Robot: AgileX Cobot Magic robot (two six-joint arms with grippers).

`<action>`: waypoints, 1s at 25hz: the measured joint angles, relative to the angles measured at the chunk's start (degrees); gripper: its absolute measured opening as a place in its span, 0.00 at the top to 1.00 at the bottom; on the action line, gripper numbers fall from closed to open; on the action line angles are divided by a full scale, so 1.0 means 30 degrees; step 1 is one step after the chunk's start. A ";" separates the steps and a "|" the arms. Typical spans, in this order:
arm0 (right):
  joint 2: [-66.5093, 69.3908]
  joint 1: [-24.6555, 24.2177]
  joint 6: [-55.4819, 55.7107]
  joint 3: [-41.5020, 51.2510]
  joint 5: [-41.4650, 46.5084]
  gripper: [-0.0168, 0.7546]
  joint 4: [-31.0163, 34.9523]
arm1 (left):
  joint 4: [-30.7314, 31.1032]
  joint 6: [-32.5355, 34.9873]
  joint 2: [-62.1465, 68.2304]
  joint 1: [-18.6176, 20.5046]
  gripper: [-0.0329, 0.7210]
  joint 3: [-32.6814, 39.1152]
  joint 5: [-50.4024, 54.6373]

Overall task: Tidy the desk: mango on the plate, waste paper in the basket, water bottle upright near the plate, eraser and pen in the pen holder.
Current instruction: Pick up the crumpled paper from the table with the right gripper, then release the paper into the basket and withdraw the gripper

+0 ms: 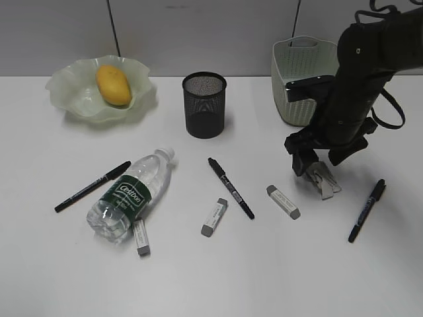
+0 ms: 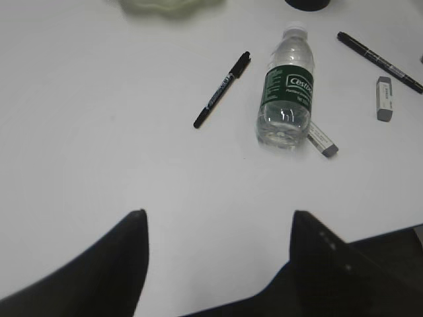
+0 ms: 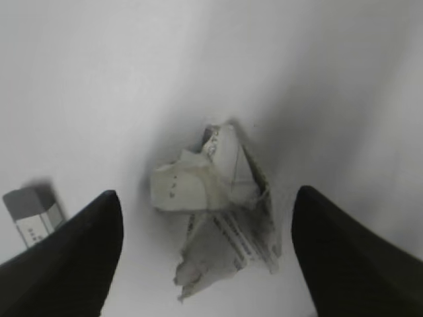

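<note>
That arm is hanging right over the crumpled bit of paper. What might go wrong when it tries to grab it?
1. The waste paper is crumpled and irregular on the desk; the open right gripper might pinch only a corner, so it could slip out on the way to the basket.
2. An eraser lies close beside the paper; a slightly off descent might nudge it.
3. The fingers might scrape the desk, since the paper sits so low.

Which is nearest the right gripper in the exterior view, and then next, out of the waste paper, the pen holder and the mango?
From the right gripper:
1. Waste paper, directly under its open jaws.
2. Pen holder, back toward the middle of the desk.
3. Mango, far left, on the plate.
</note>
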 joint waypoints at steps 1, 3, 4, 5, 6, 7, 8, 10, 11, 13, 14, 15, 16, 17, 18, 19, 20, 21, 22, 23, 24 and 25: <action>0.0229 -0.0057 0.0016 -0.0143 0.0128 0.18 0.0000 | 0.0000 0.0000 0.0000 0.0000 0.28 0.0000 0.0000; 0.0469 -0.0092 0.0016 -0.0229 0.0353 0.20 0.0000 | 0.0000 0.0000 0.0000 0.0000 0.28 0.0000 0.0000; 0.0567 -0.0092 0.0016 -0.0226 0.0456 0.22 0.0000 | 0.0000 0.0000 0.0000 0.0000 0.28 0.0000 0.0000; 0.0660 -0.0092 0.0016 -0.0247 0.0498 0.23 -0.0113 | 0.0000 0.0000 0.0000 0.0000 0.28 0.0000 0.0000; 0.0759 -0.0092 0.0016 -0.0290 0.0549 0.25 -0.0113 | 0.0000 0.0000 0.0000 0.0000 0.28 0.0000 0.0000; 0.0875 -0.0092 0.0016 -0.0289 0.0566 0.28 -0.0113 | 0.0000 0.0000 0.0000 0.0000 0.28 0.0000 0.0000; 0.0992 -0.0092 0.0016 -0.0289 0.0566 0.33 -0.0113 | 0.0000 0.0000 0.0000 0.0000 0.28 0.0000 0.0000; 0.1166 -0.0097 0.0016 -0.0289 0.0581 0.45 -0.0113 | 0.0000 0.0000 0.0000 0.0000 0.28 0.0000 0.0000; 0.1185 -0.0113 -0.0004 -0.0289 0.0581 0.53 -0.0113 | 0.0000 0.0000 0.0000 0.0000 0.28 0.0000 0.0000; 0.1163 -0.0113 -0.0004 -0.0394 0.0691 0.68 -0.0113 | 0.0000 0.0000 0.0000 0.0000 0.28 0.0000 0.0000; 0.1144 -0.0113 -0.0004 -0.0417 0.0712 0.75 -0.0113 | 0.0000 0.0000 0.0000 0.0000 0.28 0.0000 0.0000; 0.1128 -0.0113 -0.0004 -0.0444 0.0728 0.80 -0.0113 | 0.0000 0.0000 0.0000 0.0000 0.28 0.0000 0.0000; 0.1122 -0.0113 -0.0004 -0.0459 0.0728 0.83 -0.0113 | 0.0000 0.0000 0.0000 0.0000 0.28 0.0000 0.0000; 0.1080 -0.0113 -0.0004 -0.0459 0.0733 0.83 -0.0113 | 0.0000 0.0000 0.0000 0.0000 0.28 0.0000 0.0000; 0.1056 -0.0113 -0.0004 -0.0459 0.0733 0.83 -0.0113 | 0.0000 0.0000 0.0000 0.0000 0.28 0.0000 0.0000; 0.1018 -0.0113 -0.0028 -0.0459 0.0733 0.83 -0.0113 | 0.0000 0.0000 0.0000 0.0000 0.28 0.0000 0.0000; 0.0902 -0.0113 -0.0092 -0.0459 0.0760 0.83 -0.0235 | 0.0000 0.0000 0.0000 0.0000 0.28 0.0000 0.0000; 0.0727 -0.0113 -0.0138 -0.0491 0.0921 0.83 -0.0256 | 0.0000 0.0000 0.0000 0.0000 0.28 0.0000 0.0000; 0.0469 -0.0113 -0.0179 -0.0551 0.1091 0.83 -0.0271 | 0.0000 0.0000 0.0000 0.0000 0.28 0.0000 0.0000; 0.0194 -0.0113 -0.0203 -0.0640 0.1311 0.83 -0.0271 | 0.0000 0.0000 0.0000 0.0000 0.28 0.0000 0.0000; -0.0179 -0.0113 -0.0216 -0.0803 0.1604 0.83 -0.0295 | 0.0000 0.0000 0.0000 0.0000 0.28 0.0000 0.0000; -0.0570 -0.0113 -0.0216 -0.0995 0.1844 0.83 -0.0300 | 0.0000 0.0000 0.0000 0.0000 0.28 0.0000 0.0000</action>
